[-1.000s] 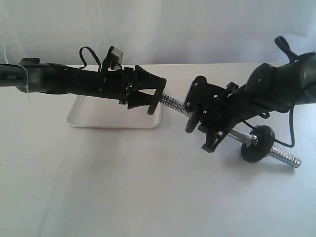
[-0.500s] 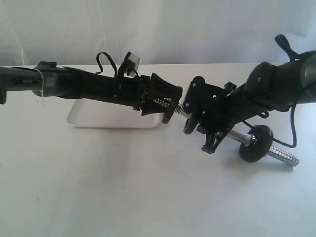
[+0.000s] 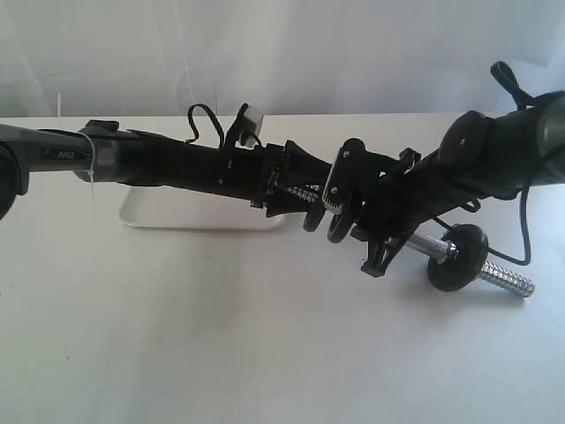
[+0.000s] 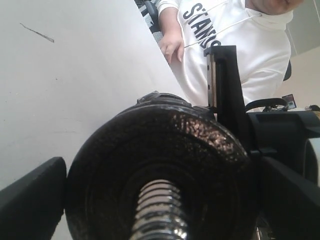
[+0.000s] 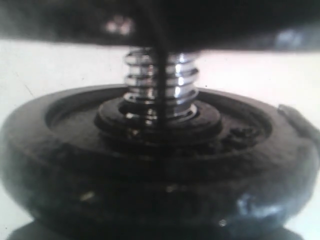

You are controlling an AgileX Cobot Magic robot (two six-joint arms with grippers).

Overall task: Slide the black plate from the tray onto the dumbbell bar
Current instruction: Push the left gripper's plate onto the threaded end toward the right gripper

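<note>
**A:** Where is the black plate [image 4: 150,145] now?

**B:** Off the tray [image 3: 177,212], which lies at the left behind my left arm. The plate is in the middle of the exterior view, on the dumbbell bar [image 3: 430,244]. The bar's threaded end pokes through the plate's centre hole.

**A:** And your left fingers?

**B:** My left gripper [image 3: 309,193] has them spread wide, one on each side of the plate's rim, not gripping it.

**A:** The right?

**B:** My right gripper [image 3: 360,219] is closed round the bar just right of centre, holding that end up. The bar slopes toward the lower right, where the outer disc [image 3: 459,256] is down at the table [image 3: 265,344].

**A:** Does the plate meet the inner disc [image 5: 160,170]?

**B:** It is close, but I cannot tell whether they touch.
</note>
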